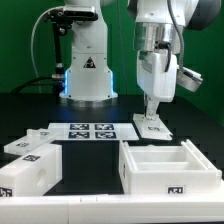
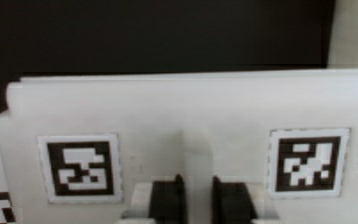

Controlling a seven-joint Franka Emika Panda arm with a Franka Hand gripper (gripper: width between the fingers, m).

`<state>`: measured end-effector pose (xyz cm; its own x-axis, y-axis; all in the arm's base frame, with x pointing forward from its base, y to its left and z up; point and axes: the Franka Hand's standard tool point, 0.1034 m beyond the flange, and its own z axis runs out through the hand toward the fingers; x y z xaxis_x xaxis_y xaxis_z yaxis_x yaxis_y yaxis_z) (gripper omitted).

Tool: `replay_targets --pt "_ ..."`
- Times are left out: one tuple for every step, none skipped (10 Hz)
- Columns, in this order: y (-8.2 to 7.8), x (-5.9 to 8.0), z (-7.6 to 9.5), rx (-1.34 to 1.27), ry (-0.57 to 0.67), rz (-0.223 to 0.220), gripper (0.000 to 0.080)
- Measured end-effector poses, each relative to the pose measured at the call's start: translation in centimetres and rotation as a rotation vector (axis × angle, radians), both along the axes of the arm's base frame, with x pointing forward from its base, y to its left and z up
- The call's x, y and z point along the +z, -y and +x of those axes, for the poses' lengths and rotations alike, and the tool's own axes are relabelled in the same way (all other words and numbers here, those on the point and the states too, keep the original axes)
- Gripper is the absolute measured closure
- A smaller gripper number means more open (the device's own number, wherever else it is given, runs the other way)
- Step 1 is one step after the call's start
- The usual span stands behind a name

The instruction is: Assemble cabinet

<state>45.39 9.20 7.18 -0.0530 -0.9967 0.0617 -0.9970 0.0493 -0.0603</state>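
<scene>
Gripper low over a small cabinet panel, holding it

Exterior view: the gripper [image 1: 152, 112] hangs with its tips at a small cabinet panel [image 1: 152, 127] that is held just above the black table [image 1: 97, 178], just beside the marker board [image 1: 85, 130] on the exterior view's right. Bare table separates the panel from the open cabinet box [image 1: 168, 166] in front. The tagged cabinet blocks [image 1: 30, 166] are cut off at the exterior view's left edge. Wrist view: the panel [image 2: 185, 110] nearly fills the picture, showing two tags and its far edge against dark table. The fingers [image 2: 163, 200] stand close together with a dark slit between them; they pinch the panel.
</scene>
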Motion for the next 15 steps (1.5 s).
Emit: replay_targets --pt "0.0 0.0 0.1 0.035 -0.002 -0.002 0.0738" --pt "0.1 0.2 0.6 0.108 -0.001 -0.006 0.0738" --pt "0.0 0.1 0.8 0.130 -0.005 -0.009 0.0738" --pt "-0.1 0.1 1.1 0.149 -0.007 -0.013 0.0738" --pt "-0.2 0.2 1.3 0.158 -0.006 -0.014 0.0738" --pt "0.0 0.2 1.6 0.160 -0.003 -0.014 0.0738" --pt "0.0 0.2 1.7 0.159 -0.002 -0.018 0.0738" --pt "-0.1 0.1 2.0 0.164 0.000 -0.022 0.0738" --pt "-0.2 0.0 2.1 0.166 -0.010 -0.022 0.0738" --pt "-0.2 -0.1 2.1 0.167 -0.014 -0.025 0.0738" --pt "-0.3 -0.3 2.1 0.169 -0.016 -0.029 0.0738" --pt "-0.6 -0.3 2.3 0.174 -0.014 -0.029 0.0738" --pt "-0.9 -0.1 2.7 0.176 -0.010 -0.028 0.0738" --pt "-0.9 0.0 3.1 0.176 -0.008 -0.029 0.0738" --pt "-0.9 0.0 3.3 0.176 -0.007 -0.031 0.0738"
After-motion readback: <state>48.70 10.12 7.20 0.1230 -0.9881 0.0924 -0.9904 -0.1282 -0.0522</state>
